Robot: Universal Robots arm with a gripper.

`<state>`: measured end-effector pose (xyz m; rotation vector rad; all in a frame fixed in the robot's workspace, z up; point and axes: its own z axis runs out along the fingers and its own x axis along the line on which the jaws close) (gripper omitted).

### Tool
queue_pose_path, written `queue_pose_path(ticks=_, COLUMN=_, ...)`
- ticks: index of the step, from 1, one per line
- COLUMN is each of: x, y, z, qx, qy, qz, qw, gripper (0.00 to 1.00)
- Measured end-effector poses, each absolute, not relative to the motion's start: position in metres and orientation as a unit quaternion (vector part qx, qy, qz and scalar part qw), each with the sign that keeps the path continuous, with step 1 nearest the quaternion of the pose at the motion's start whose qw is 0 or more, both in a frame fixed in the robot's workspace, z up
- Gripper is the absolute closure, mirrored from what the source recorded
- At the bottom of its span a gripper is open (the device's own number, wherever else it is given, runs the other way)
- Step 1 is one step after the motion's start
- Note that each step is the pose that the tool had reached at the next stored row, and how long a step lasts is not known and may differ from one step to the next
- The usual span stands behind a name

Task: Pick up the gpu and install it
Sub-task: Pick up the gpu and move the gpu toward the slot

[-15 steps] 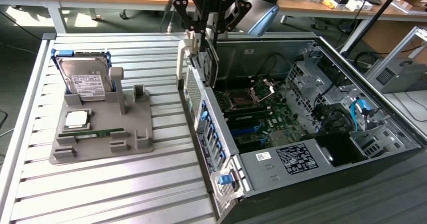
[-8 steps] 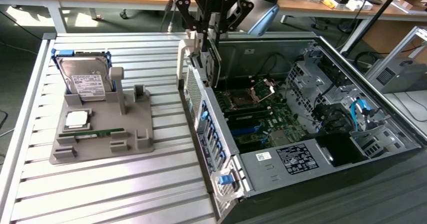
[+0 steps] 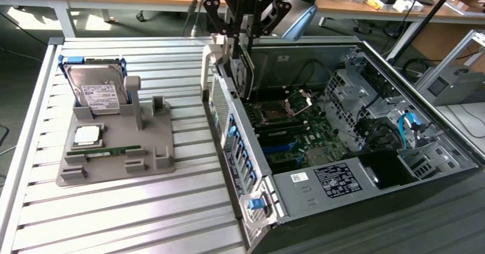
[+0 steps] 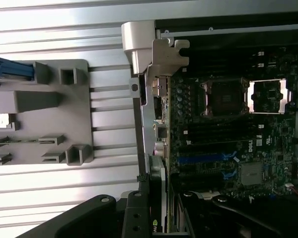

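So the gripper (image 3: 244,41) is clamped on the top edge of the gpu (image 3: 243,75). The card hangs on edge in the upper middle of the exterior view, right over the rear wall (image 3: 220,103) of the open computer case (image 3: 299,194). It's a thin, stiff card, light but fragile I'd say, so gripping the bare board edge beats touching chips or the connector. Room looks tight against that rear wall and freer toward the motherboard (image 3: 292,137), though I can't really tell whether the bracket touches the wall.
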<state>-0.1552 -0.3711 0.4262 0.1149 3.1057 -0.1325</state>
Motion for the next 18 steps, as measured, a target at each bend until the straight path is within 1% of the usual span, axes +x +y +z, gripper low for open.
queue_pose_path(ticks=9, x=-0.146, y=-0.372, z=0.426, qx=0.037, qy=0.998, qz=-0.045, qw=0.016, gripper=0.73)
queue_pose_path(ticks=18, x=-0.142, y=-0.377, z=0.426, qx=0.037, qy=0.998, qz=-0.039, qw=0.015, gripper=0.73)
